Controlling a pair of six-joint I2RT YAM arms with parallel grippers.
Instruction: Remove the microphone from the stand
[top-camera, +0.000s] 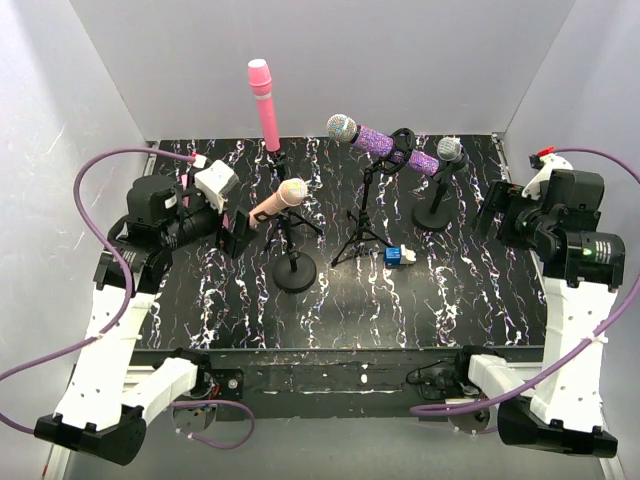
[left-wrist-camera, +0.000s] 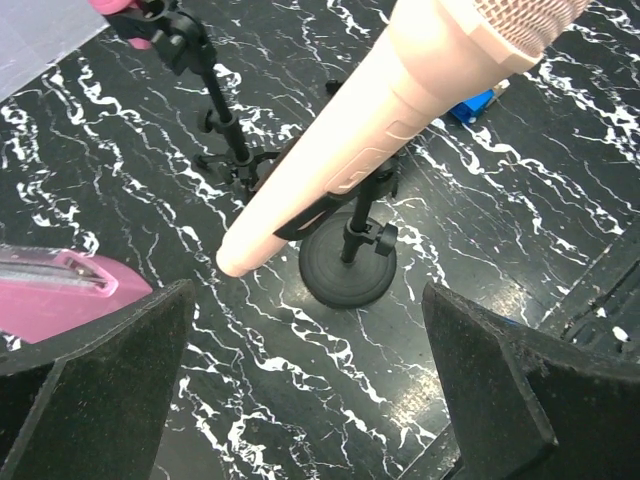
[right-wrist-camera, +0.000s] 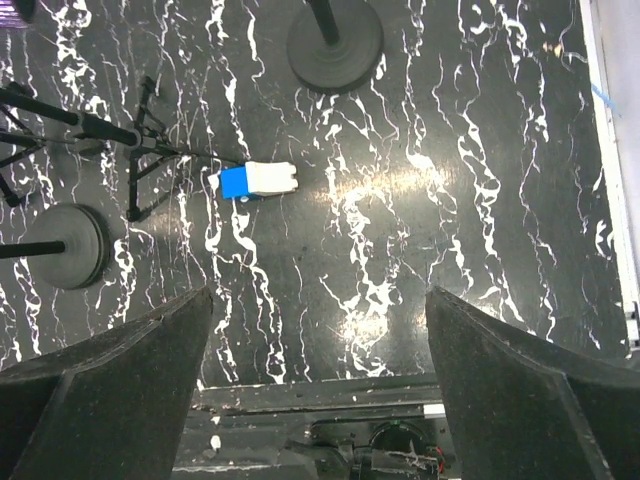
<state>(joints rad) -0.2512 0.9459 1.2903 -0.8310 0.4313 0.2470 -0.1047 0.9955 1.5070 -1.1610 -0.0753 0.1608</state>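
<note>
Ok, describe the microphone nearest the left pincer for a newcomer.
On the black marbled table, find the round-based stand left of centre. The microphone tilted on it is pale peach, unlike the upright pink microphone and glittery purple microphone behind.

The peach mic (left-wrist-camera: 370, 140) is smooth matt plastic, the table (right-wrist-camera: 480, 150) glossy black marbled, the purple mic (top-camera: 372, 139) glittery.

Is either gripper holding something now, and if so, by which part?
Nothing is held. The left gripper is open, with the tail end of the peach microphone just ahead of it, untouched. The right gripper is open over the table.
</note>
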